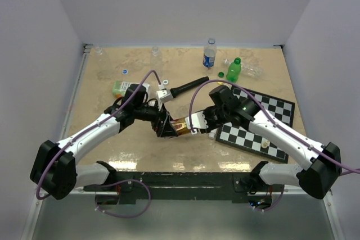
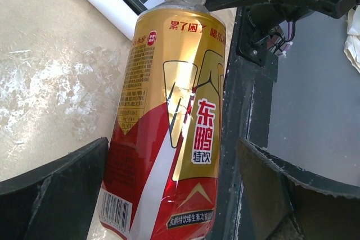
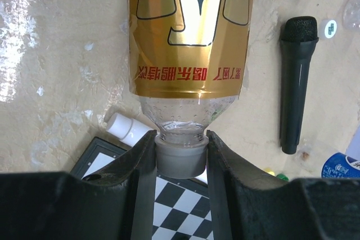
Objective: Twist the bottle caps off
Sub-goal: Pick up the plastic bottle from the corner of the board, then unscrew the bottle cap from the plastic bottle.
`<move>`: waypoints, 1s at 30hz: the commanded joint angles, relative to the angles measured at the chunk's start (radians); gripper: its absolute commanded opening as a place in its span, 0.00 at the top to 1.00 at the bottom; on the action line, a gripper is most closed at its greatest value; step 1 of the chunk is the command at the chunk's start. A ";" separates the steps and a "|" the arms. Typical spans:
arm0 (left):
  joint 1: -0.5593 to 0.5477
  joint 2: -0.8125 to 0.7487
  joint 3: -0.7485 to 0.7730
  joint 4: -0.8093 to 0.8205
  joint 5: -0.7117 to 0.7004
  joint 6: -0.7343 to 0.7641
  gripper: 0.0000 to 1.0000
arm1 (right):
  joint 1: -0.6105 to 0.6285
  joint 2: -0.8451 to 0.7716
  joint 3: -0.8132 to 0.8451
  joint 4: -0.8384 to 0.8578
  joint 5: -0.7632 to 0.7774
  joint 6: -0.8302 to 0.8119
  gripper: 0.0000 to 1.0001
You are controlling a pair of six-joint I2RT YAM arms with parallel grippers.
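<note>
Right end effector [image 3: 180,153] clenched on cap [image 3: 180,162] for the twist; left end effector [image 2: 172,145] released, straddling the bottle [image 2: 169,111].

left arm [image 1: 93,133] and right arm [image 1: 281,133] reach forward and inward, forearms low, wrists nearly meeting at centre. left gripper [image 1: 163,125]: jaws spread wide. right gripper [image 1: 197,122]: jaws drawn in, fingers [image 3: 140,167] clamped on a bottle cap [image 3: 180,160].
</note>
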 commanded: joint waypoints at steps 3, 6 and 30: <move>-0.027 0.014 0.011 0.003 0.047 0.025 0.01 | -0.001 0.004 0.065 0.006 -0.019 -0.014 0.94; -0.034 0.021 0.010 0.002 0.047 0.026 0.02 | -0.001 0.012 0.074 0.003 -0.018 -0.016 0.94; -0.090 0.071 0.023 -0.018 0.192 0.022 0.14 | 0.152 -0.014 0.090 0.097 0.092 -0.054 0.95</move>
